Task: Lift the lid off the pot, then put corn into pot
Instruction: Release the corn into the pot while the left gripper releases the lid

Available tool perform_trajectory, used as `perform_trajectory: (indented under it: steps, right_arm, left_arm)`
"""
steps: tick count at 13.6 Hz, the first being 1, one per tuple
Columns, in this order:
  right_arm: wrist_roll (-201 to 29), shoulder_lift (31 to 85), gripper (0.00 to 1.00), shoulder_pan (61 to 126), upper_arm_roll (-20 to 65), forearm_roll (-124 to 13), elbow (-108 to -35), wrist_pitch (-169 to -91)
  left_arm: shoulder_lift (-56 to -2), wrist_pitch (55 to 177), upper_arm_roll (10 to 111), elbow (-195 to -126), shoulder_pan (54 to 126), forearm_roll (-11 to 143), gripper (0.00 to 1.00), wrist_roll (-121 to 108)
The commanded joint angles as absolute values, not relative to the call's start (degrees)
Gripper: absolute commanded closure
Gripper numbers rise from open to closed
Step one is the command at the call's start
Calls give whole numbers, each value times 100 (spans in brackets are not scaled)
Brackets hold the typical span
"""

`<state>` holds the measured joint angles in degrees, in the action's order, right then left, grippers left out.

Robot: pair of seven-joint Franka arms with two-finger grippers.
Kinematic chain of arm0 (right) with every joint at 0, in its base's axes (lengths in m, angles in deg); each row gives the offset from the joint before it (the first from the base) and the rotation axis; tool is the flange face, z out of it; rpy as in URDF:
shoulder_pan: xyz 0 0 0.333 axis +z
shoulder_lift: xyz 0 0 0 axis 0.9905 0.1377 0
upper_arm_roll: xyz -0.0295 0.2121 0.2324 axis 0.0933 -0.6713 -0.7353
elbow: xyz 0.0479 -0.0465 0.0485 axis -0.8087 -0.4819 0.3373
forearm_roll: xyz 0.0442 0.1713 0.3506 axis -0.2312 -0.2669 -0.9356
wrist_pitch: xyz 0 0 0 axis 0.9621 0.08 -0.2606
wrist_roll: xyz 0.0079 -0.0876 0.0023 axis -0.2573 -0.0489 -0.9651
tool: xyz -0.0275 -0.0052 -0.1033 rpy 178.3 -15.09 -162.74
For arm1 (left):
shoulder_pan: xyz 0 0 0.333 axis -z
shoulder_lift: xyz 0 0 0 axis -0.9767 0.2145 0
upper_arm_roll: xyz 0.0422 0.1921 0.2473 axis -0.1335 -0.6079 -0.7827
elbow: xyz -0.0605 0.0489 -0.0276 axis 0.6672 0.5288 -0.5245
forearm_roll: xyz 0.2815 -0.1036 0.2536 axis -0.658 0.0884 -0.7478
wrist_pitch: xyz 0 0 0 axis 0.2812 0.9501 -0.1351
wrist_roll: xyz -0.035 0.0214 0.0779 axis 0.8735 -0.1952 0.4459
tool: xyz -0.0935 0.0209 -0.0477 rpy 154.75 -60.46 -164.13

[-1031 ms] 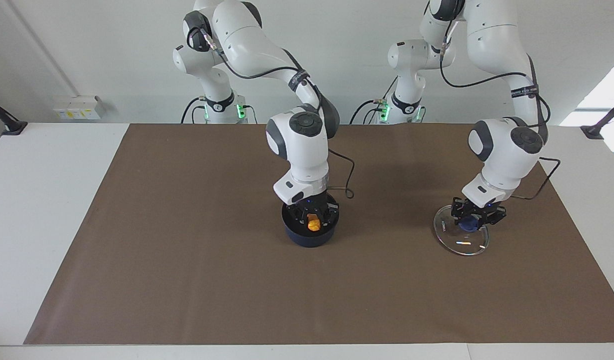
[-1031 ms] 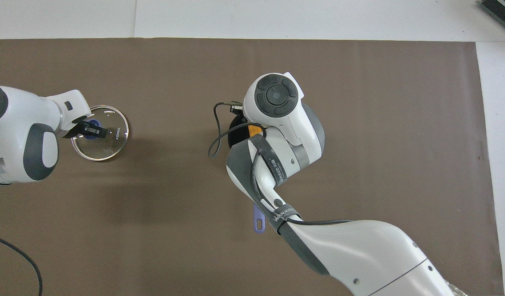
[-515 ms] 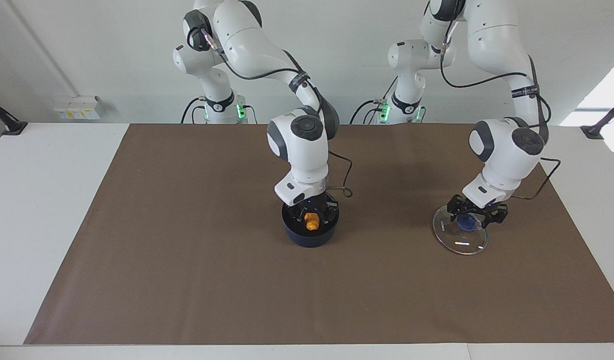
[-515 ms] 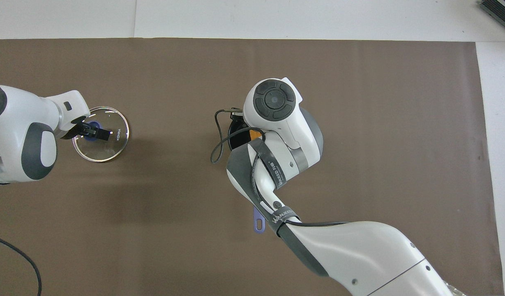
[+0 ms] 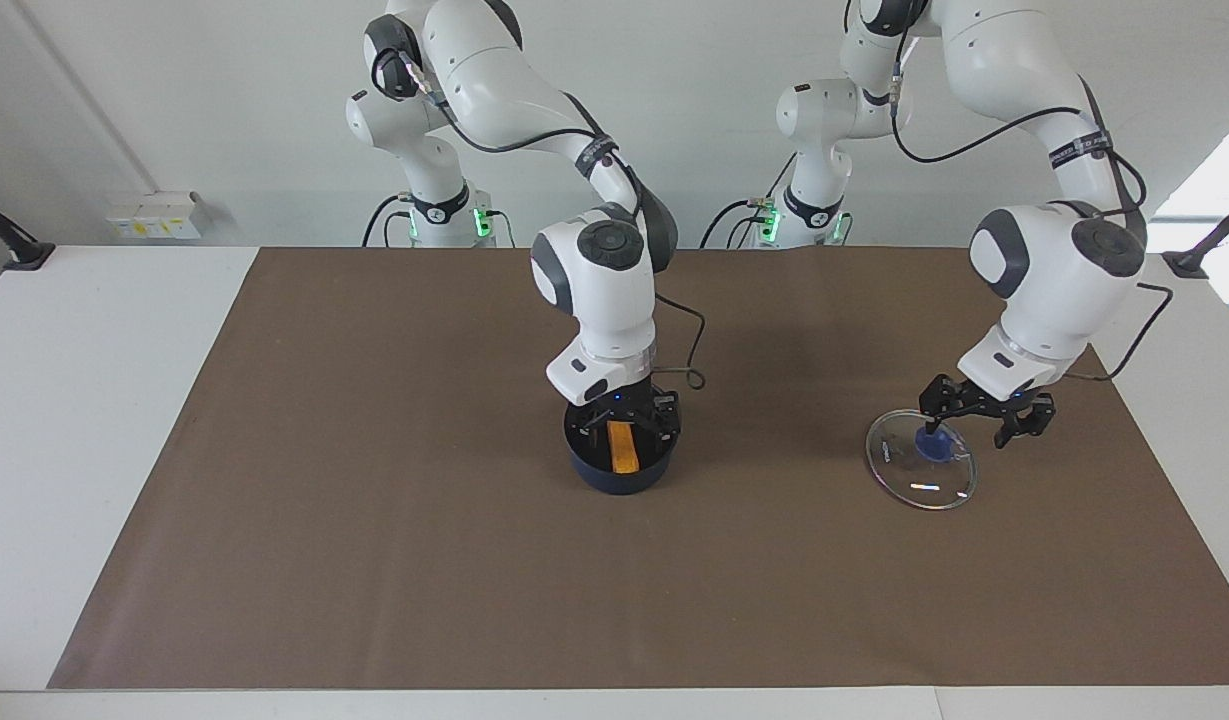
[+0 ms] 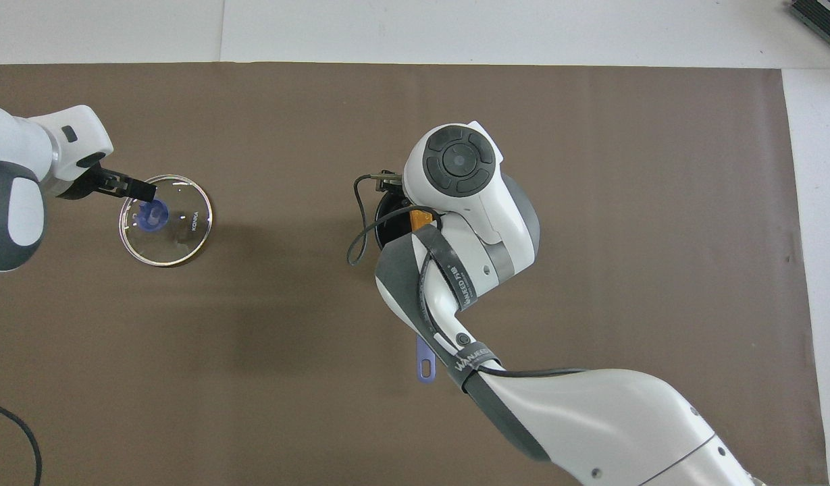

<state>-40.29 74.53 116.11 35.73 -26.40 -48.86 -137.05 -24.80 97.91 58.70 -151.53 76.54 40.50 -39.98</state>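
Observation:
The navy pot [image 5: 619, 478] stands mid-mat, and its long handle points toward the robots [image 6: 425, 361]. The orange corn [image 5: 624, 447] lies inside the pot; a bit of it shows in the overhead view [image 6: 421, 217]. My right gripper [image 5: 624, 418] hangs just over the pot's mouth, open, with its fingers on either side of the corn. The glass lid [image 5: 919, 482] with its blue knob [image 5: 937, 449] lies flat on the mat toward the left arm's end [image 6: 178, 236]. My left gripper [image 5: 979, 425] is open and empty, raised a little above the lid's edge.
The brown mat [image 5: 374, 520] covers most of the white table. The right arm's wrist [image 6: 458, 162] hides most of the pot from above. A loose black cable [image 6: 357, 229] loops beside the pot.
My left gripper let go of the knob, rose and drew toward the left arm's end. My right gripper opened and the corn dropped to lie lengthwise in the pot.

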Motion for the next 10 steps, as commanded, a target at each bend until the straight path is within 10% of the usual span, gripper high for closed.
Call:
perform_trajectory:
  steps: [1, 10]
  right_arm:
    - [-4434, 6949, 0, 11418, 3635, -2655, -5088, -13393]
    - [-6164, 5551, 0, 10003, 3653, -2647, -5088, -11609]
  left_arm:
    - [-2504, 8712, 5893, -14141, 7691, 4080, 0, -3661]
    - [-3346, 6837, 5928, -12942, 8016, 3887, 0, -3186]
